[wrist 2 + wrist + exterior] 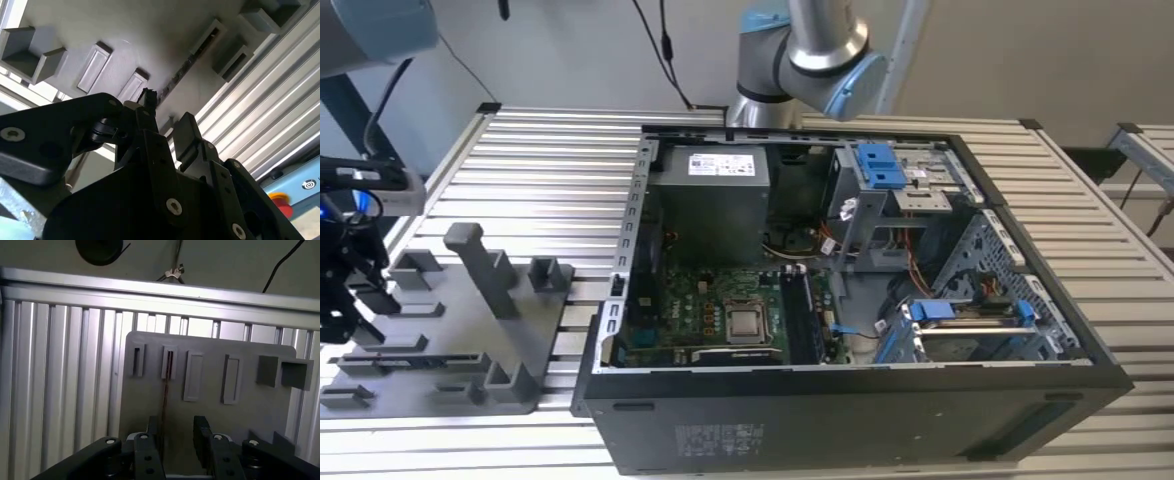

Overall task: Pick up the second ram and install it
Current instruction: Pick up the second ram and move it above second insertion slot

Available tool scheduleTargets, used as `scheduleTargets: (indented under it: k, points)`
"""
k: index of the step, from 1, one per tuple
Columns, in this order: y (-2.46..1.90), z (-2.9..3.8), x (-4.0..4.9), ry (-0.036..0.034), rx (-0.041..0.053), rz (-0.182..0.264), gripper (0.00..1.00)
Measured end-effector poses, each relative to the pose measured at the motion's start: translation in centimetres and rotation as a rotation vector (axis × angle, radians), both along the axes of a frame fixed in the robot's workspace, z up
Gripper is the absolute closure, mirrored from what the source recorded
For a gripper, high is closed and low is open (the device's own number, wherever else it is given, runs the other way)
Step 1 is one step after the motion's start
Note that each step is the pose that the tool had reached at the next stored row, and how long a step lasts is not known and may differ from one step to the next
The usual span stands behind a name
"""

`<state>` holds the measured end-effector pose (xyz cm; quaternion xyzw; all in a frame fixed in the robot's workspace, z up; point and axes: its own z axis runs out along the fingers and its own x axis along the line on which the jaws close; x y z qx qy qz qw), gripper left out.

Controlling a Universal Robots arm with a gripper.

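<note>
The worktop point(520, 160) is silver, ribbed in long parallel slats. The tray point(447, 345) on it is plain matt grey. The computer case point(854, 420) is black, with a green motherboard point(707, 295) and bright blue latches point(881, 165) inside. The arm point(807, 40) is silver with pale blue caps. The pincer point(177, 422) is black, and the second ram point(165, 385) shows a dark, reddish-brown edge.

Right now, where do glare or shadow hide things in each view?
Exterior view: the computer case is shadowed inside. Second wrist view: the tool is a dark mass against glaring table slats. First wrist view: even light; the second ram shows as a thin dark line against the grey tray.
</note>
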<state>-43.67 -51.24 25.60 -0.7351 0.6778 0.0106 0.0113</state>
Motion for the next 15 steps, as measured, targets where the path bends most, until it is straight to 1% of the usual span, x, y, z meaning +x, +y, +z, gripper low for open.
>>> scheduleTargets:
  k: [6, 15]
  points:
    - [-0.17, -1.09, -0.02, 0.0001, 0.0002, 0.011, 0.58]
    - [-0.18, -2.73, -0.12, -0.0002, 0.0002, 0.019, 0.58]
